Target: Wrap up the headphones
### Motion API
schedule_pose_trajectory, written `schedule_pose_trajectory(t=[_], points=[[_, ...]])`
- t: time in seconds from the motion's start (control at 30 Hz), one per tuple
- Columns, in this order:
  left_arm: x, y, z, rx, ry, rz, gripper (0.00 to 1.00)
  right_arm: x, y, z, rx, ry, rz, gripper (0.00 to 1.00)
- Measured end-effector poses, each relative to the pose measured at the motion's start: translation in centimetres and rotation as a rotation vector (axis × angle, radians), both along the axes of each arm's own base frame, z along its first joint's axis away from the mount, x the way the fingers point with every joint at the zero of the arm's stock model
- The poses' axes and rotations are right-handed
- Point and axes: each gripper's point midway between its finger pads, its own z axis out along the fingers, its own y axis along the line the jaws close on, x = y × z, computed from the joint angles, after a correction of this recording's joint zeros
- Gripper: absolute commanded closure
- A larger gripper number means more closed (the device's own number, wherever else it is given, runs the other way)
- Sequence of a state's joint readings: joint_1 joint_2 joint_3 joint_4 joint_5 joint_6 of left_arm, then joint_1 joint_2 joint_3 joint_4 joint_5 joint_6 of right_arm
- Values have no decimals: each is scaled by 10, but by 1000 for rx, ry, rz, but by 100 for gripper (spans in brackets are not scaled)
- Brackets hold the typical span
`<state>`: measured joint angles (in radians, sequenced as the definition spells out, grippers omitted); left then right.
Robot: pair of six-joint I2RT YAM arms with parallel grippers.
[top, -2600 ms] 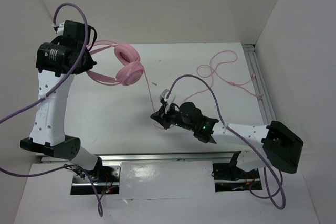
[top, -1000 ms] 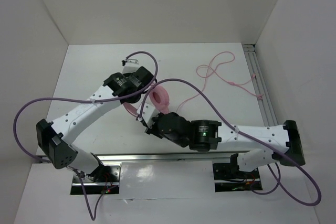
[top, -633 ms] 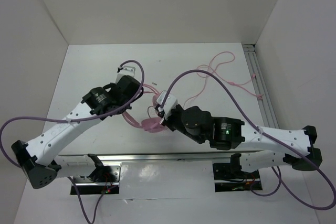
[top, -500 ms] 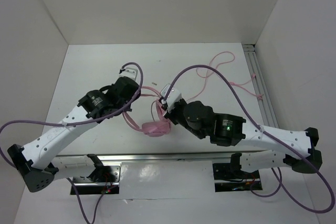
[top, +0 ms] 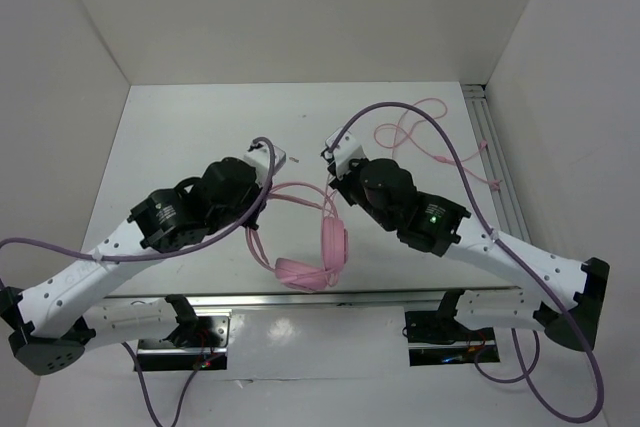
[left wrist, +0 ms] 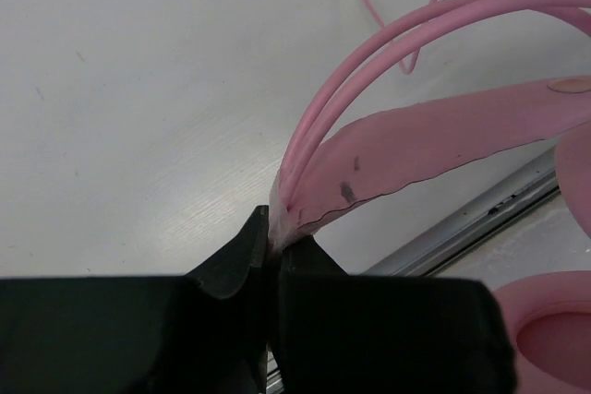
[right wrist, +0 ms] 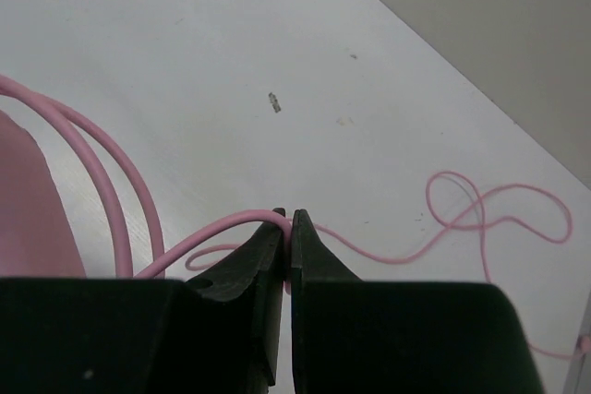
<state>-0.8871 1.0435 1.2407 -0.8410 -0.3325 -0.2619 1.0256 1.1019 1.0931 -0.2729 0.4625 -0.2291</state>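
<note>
Pink headphones (top: 335,245) hang in the air between two robot arms, above the near part of a white table (top: 180,137). The two round earcups dangle lowest, one just below the right gripper (top: 334,197) and the other below and between both grippers, close to the metal rail (top: 300,299) at the table's near edge. The thin double headband arches across from one gripper to the other.

The left gripper (left wrist: 274,228) is clamped tight on the headband, where the two thin wires meet the flat padded strip; its wrist view shows the jaws closed with the pink band squeezed between them. The right gripper is pinched on the thin pink cord (right wrist: 242,217), with the jaws all but meeting around it. From that pinch one stretch of cord curves back toward the headband, just beside the right gripper. The other stretch trails away past the fingertips across the table.

Beyond the right gripper, toward the far right corner, the rest of the cord lies on the table in loose open loops, well apart from the headphones.

Judging progress: the set-up looks done, with the headphones lifted and steadied by one gripper and the cord in the other. No turn of cord can be seen around the headband or earcups, though the arms hide part of them. Most of the cord is slack on the table, so nearly all the winding appears still to do
</note>
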Motion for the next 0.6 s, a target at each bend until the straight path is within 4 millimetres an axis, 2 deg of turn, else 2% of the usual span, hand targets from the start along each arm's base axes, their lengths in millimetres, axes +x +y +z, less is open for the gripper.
schedule_pose_trajectory(t=[0.2,0.33,0.5,0.53,0.6], points=[[-1,-11,33,-68,-49,-54,100,-3,12,-15,24,67,124,99],[-3,-8,55,-110,-83,-50,100,-11,28,-17,97,90,227,95],[-7,-4,72,-136,-97,-48,100,-18,34,-17,223,98,321,77],[-8,-6,79,-155,-104,-52,100,-17,35,-18,245,103,336,65],[-11,-9,98,-221,-121,-56,100,-12,38,-21,301,126,356,57]])
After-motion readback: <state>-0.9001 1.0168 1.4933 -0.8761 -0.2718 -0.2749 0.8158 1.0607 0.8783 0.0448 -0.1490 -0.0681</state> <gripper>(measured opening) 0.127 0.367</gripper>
